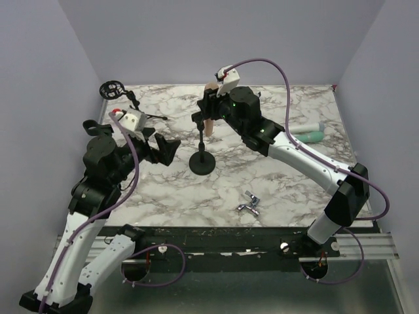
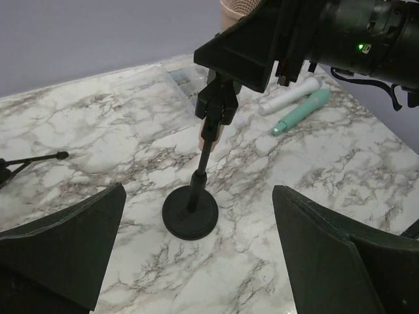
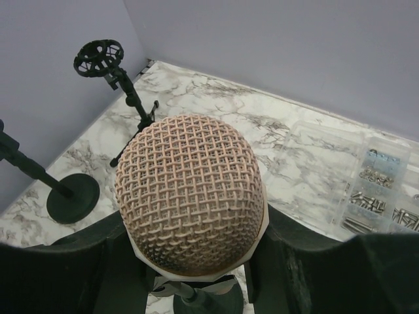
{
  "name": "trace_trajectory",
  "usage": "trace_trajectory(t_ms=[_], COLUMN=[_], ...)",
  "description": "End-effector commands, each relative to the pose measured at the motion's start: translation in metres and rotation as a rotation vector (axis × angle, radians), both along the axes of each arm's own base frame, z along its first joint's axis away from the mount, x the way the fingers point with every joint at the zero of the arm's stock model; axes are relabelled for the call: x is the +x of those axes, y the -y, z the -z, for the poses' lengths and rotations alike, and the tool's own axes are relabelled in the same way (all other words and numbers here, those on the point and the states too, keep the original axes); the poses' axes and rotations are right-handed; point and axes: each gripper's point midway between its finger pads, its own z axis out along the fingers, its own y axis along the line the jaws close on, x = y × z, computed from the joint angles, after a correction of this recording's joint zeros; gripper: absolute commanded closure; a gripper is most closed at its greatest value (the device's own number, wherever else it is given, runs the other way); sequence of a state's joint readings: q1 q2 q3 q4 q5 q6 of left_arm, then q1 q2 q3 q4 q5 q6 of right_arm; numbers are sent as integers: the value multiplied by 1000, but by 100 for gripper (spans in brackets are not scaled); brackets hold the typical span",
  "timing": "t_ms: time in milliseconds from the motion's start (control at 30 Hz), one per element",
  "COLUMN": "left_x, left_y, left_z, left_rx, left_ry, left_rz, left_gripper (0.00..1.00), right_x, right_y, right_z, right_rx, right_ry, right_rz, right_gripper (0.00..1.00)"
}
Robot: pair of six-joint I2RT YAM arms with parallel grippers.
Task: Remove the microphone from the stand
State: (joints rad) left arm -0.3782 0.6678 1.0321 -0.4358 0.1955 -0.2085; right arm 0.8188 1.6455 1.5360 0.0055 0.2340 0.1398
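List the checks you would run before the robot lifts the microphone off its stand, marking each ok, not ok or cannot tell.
1. Microphone sits between the right claw's fingers: ok.
2. Right claw has a firm grip on it: cannot tell.
3. Stand upright, base flat on the table: ok.
4. Left claw holding the stand down: not ok; it is open and touches nothing.
5. Other stand at the back left well apart: ok.
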Motion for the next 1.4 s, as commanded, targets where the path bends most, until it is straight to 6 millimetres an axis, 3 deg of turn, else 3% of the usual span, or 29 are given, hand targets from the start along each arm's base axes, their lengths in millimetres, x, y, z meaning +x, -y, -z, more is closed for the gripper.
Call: trace_trajectory(t_ms=[0,200,367,767,900,933,967,1033,1233,1367], left_x=[19,53,80,104,114,116,116,116,115,110], left_y=[26,45,66,90,90,92,93,96,84,79], left_z=[13,-1,4,20,32,35,37,43,61,68], left_rx=[47,85,90,108,126,130,134,140,212,224], left_ry=[-67,-35,-61,-73,-106,-111,-119,-141,-172,-172], left_rz=[118,170,233,288,267,273,282,303,261,255], left_gripper=[1,5,15,14,33,48,73,100,100,100], right_x=[-13,-14,-17,-16,-18,-19,-19,-19,-9,1], right_y=[-2,-3,-6,-11,-16,-17,-17,-16,5,32], right_z=[4,4,4,1,-1,0,-1,0,-14,-35], right_rx=[-7,-1,4,11,30,31,31,30,38,78], right_ry=[-15,-25,-34,-36,-44,-47,-48,-48,-2,54], right_rz=[-50,-57,-76,-92,-115,-119,-122,-117,0,154], right_gripper=[91,93,94,95,97,97,97,98,99,99])
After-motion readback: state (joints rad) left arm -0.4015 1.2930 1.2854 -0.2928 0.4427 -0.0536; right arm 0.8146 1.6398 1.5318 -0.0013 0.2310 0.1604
